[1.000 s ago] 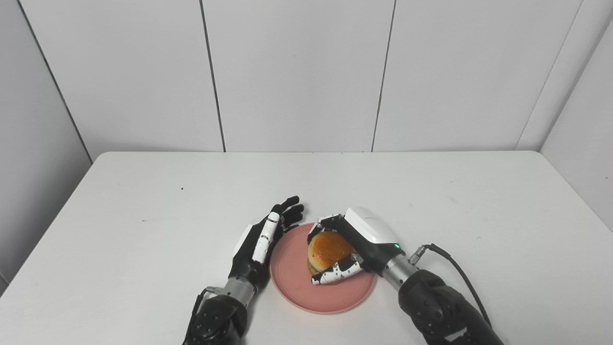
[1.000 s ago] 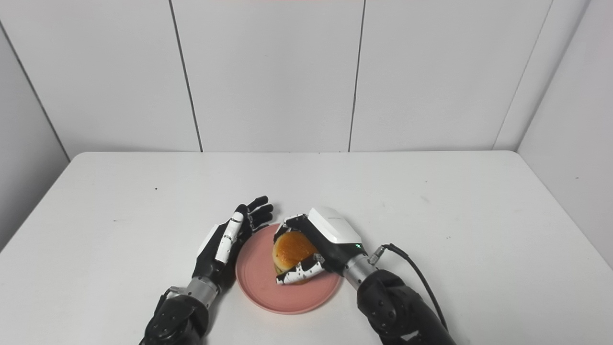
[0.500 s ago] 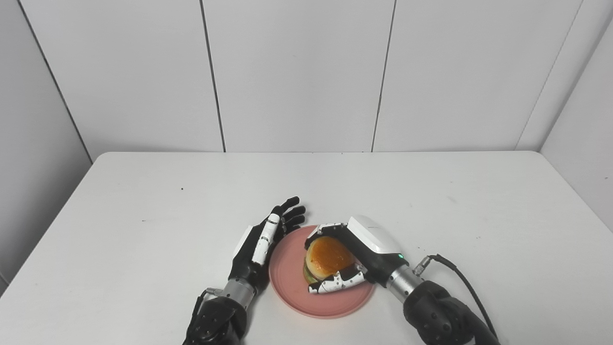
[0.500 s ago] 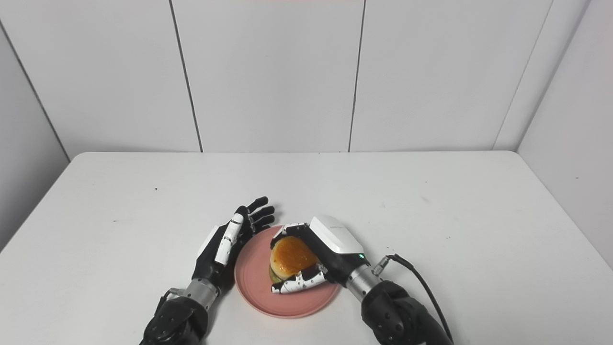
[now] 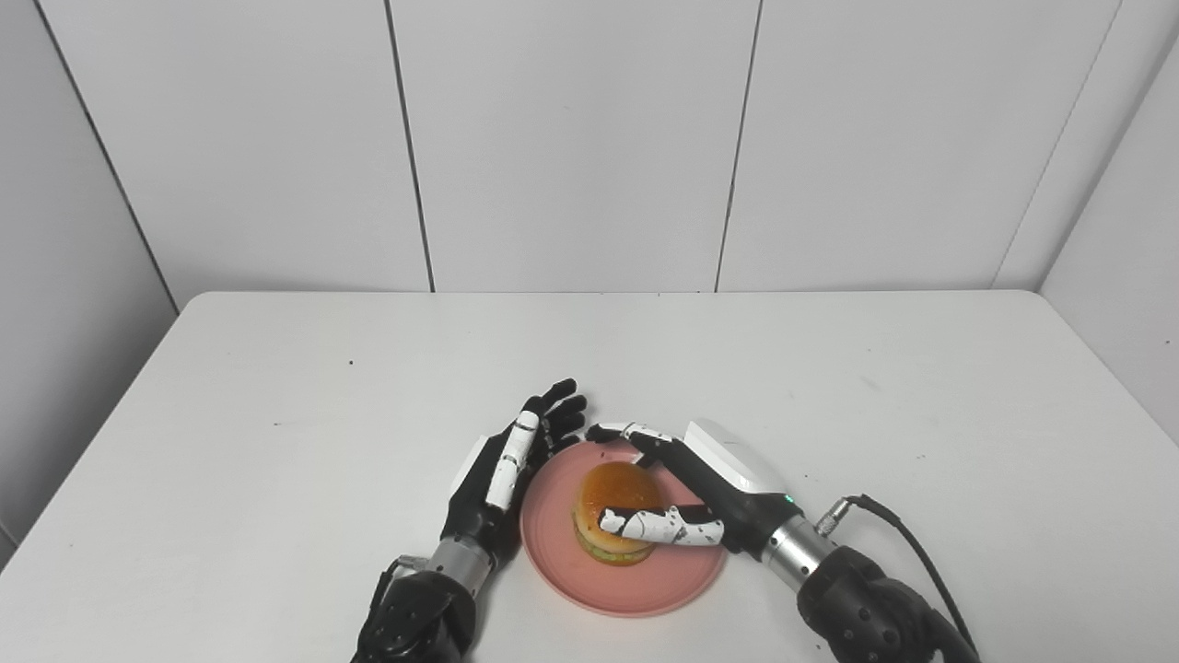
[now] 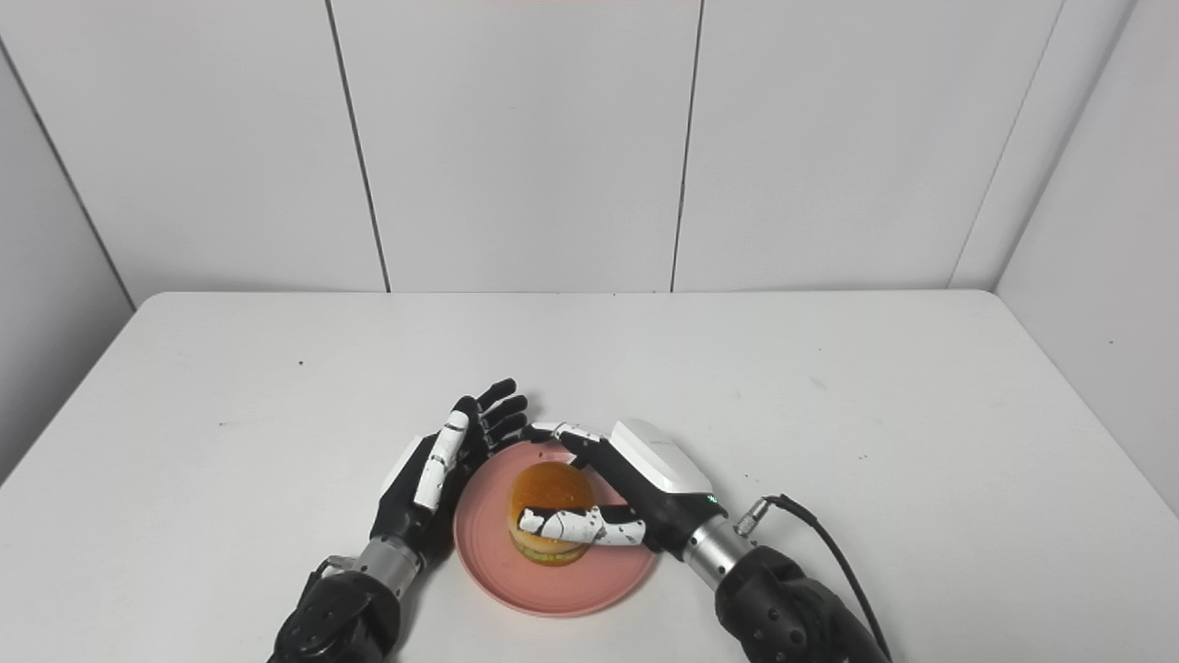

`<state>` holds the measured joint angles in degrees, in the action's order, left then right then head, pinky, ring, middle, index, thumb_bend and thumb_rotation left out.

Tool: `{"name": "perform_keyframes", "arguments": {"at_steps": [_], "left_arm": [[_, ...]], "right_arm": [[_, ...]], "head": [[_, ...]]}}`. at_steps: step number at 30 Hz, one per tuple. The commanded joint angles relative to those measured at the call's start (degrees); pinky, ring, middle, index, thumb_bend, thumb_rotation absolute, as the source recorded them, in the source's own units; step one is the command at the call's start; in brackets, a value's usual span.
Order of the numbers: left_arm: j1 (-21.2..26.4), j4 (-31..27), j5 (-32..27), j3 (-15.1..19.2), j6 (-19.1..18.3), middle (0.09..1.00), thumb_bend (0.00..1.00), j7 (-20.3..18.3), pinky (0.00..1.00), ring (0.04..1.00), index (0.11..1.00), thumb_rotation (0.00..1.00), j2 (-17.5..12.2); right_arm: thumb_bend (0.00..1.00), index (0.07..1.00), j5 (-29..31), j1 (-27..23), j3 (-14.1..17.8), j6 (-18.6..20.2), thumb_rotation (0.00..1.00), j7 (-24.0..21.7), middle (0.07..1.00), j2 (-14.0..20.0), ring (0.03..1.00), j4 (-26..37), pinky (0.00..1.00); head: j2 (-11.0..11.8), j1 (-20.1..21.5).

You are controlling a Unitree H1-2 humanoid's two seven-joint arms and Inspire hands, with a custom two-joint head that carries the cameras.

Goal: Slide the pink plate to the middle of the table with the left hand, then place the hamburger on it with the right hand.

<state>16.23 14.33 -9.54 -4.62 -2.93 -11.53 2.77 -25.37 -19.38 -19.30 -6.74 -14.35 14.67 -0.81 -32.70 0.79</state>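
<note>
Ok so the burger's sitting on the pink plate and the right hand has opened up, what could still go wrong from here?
1. The right hand is open, but its thumb crosses the front of the hamburger. Pulling back carelessly could drag or topple it.
2. The left hand rests against the pink plate rim, so withdrawing it could nudge the plate and shift the hamburger.

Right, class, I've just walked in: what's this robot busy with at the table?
The hamburger now sits on the pink plate near the table's front middle. The right hand has its fingers spread around the burger, seemingly letting go. The left hand rests open against the plate's left rim.
</note>
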Motion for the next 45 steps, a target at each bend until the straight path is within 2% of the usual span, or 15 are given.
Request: {"name": "perform_keyframes", "arguments": {"at_steps": [1, 7, 12, 16, 19, 25, 32, 36, 40, 42, 45], "left_arm": [[0.1, 1.1, 1.0, -0.3, 0.5, 0.896, 0.42, -0.2, 0.9, 0.912, 0.871, 1.0, -0.3], [-0.2, 0.8, 1.3, 0.2, 0.6, 0.879, 0.45, 0.8, 0.87, 0.901, 0.852, 1.0, 0.1], [-0.5, 0.9, 1.6, 0.4, 1.6, 0.877, 0.48, 1.0, 0.89, 0.898, 0.847, 1.0, 0.1], [-0.8, 0.4, 1.5, 0.5, 1.9, 0.894, 0.49, 1.1, 0.93, 0.918, 0.865, 1.0, 0.3], [-1.0, 0.2, 1.3, 0.8, 2.0, 0.903, 0.48, 1.3, 0.94, 0.929, 0.873, 1.0, 0.6], [-1.1, -0.1, 1.4, 0.8, 2.0, 0.904, 0.48, 1.4, 0.94, 0.928, 0.874, 1.0, 0.5], [-1.7, -1.0, 1.7, 1.0, 2.2, 0.927, 0.5, 2.2, 0.99, 0.947, 0.898, 1.0, 0.4], [-1.9, -1.6, 1.1, 1.4, 2.2, 0.963, 0.49, 1.9, 1.0, 0.982, 0.937, 1.0, 0.4], [-2.2, -1.6, 1.1, 1.8, 4.5, 0.991, 0.46, 2.0, 1.0, 0.999, 0.973, 1.0, 0.9], [-2.3, -1.5, 1.4, 1.9, 5.8, 0.999, 0.45, 2.1, 1.0, 1.0, 0.994, 1.0, 1.1], [-2.6, -1.6, 2.7, 2.0, 7.3, 1.0, 0.41, 3.7, 1.0, 1.0, 1.0, 1.0, 1.7]], "right_arm": [[0.8, 0.845, 1.2, -1.4, 1.3, -4.1, 0.97, 2.1, 0.858, 0.0, 0.814, 0.9, 0.73], [0.82, 0.872, 0.8, 0.0, 4.0, -5.7, 1.0, 5.8, 0.875, -0.8, 0.846, 0.5, 0.79], [0.73, 0.914, 3.6, 1.8, 6.7, -7.5, 0.98, 8.7, 0.915, -2.5, 0.895, -0.3, 0.84], [0.7, 0.96, 6.7, 3.6, 8.9, -6.1, 0.97, 9.7, 0.969, -4.2, 0.954, 0.9, 0.91], [0.65, 0.963, 8.7, 4.2, 10.0, -5.8, 0.95, 9.6, 0.973, -5.1, 0.96, 0.8, 0.92], [0.69, 0.93, 9.4, 4.6, 10.6, -5.8, 0.96, 9.5, 0.944, -5.3, 0.93, 0.7, 0.88], [0.66, 0.957, 12.0, 6.3, 12.6, -3.7, 0.94, 10.5, 0.976, -8.6, 0.977, 1.9, 0.95], [0.6, 0.976, 14.9, 6.8, 13.5, -4.8, 0.93, 10.6, 0.995, -10.3, 0.997, 0.3, 0.98], [0.6, 0.997, 17.9, 6.8, 14.3, -5.4, 0.93, 10.6, 1.0, -11.5, 1.0, -1.8, 0.97], [0.62, 1.0, 18.9, 6.7, 14.6, -4.5, 0.95, 10.4, 1.0, -11.7, 1.0, -2.4, 0.99], [0.63, 1.0, 20.0, 6.5, 15.2, -4.4, 0.96, 11.0, 1.0, -12.4, 1.0, -3.7, 1.0]], "head": [[-0.1, -0.1], [-0.5, 0.3], [-0.7, 0.4], [-0.9, 0.6], [-0.9, 0.8], [-1.0, 0.9], [-1.2, 1.2], [-1.3, 1.4], [-1.3, 1.5], [-1.3, 1.5], [-1.3, 1.7]]}}
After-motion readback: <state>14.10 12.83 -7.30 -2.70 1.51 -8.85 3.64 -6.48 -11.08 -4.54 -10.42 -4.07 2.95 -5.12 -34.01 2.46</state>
